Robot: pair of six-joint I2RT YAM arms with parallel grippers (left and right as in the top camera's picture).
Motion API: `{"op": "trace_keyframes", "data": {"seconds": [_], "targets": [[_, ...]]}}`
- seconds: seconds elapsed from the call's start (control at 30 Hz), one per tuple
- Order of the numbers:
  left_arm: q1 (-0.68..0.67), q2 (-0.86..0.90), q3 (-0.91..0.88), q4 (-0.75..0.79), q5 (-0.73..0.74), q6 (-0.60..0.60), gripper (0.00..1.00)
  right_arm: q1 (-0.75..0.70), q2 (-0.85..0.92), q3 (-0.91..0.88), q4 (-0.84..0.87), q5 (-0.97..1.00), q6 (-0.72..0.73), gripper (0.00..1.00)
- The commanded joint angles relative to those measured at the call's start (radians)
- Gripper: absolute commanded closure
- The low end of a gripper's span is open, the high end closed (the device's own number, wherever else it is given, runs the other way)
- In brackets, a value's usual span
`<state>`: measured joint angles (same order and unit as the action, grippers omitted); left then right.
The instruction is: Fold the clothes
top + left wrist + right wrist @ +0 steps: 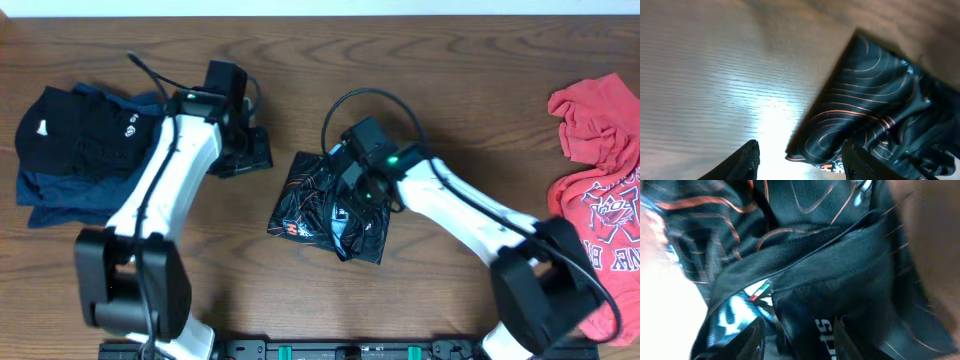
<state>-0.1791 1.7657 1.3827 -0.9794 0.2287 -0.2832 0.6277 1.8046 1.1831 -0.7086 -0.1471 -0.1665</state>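
Black jersey (330,205) lies bunched; my left gripper (800,152) hangs released at its corner, my right gripper (797,335) sits in cloth, hold I cannot tell. Smooth 1 layer before creasing.

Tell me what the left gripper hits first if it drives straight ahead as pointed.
Most likely the black jersey: its near corner lies just ahead of the open left gripper, slightly right of centre. Bare table lies left of it; depth is unclear.

Right pincer (352,190) sits over the black jersey (300,212).
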Motion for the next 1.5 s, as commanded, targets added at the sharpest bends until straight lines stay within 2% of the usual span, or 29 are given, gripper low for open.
{"op": "trace_keyframes", "data": {"seconds": [0.0,0.1,0.17,0.47,0.67,0.87,1.17,1.3,1.4,1.47], "targets": [[-0.019,0.049,-0.005,-0.003,0.053,0.025,0.45,0.014,0.034,-0.002,0.006,0.13,0.028,0.65],[-0.043,0.082,-0.005,-0.003,0.055,0.04,0.45,0.013,0.037,-0.001,0.006,0.283,0.121,0.89],[-0.056,0.1,-0.008,-0.003,0.051,0.043,0.45,0.006,0.031,-0.001,0.006,0.355,0.186,0.92],[-0.084,0.126,-0.097,0.071,0.048,0.042,0.45,-0.033,-0.032,-0.001,-0.01,0.357,0.222,0.86],[-0.087,0.126,-0.177,0.144,0.048,0.042,0.45,-0.077,-0.032,-0.001,-0.085,0.361,0.272,0.87],[-0.087,0.126,-0.217,0.185,0.048,0.042,0.45,-0.127,-0.032,-0.001,-0.164,0.36,0.332,0.81],[-0.087,0.126,-0.22,0.188,0.048,0.042,0.45,-0.165,-0.04,0.0,-0.229,0.407,0.391,0.85],[-0.087,0.126,-0.22,0.189,0.048,0.042,0.45,-0.151,-0.105,0.03,-0.211,0.281,0.388,0.81],[-0.087,0.126,-0.22,0.191,0.048,0.042,0.45,-0.127,-0.178,0.04,-0.141,-0.014,0.211,0.75],[-0.087,0.126,-0.22,0.193,0.048,0.042,0.45,-0.103,-0.2,0.04,-0.139,-0.13,0.112,0.68]]}}
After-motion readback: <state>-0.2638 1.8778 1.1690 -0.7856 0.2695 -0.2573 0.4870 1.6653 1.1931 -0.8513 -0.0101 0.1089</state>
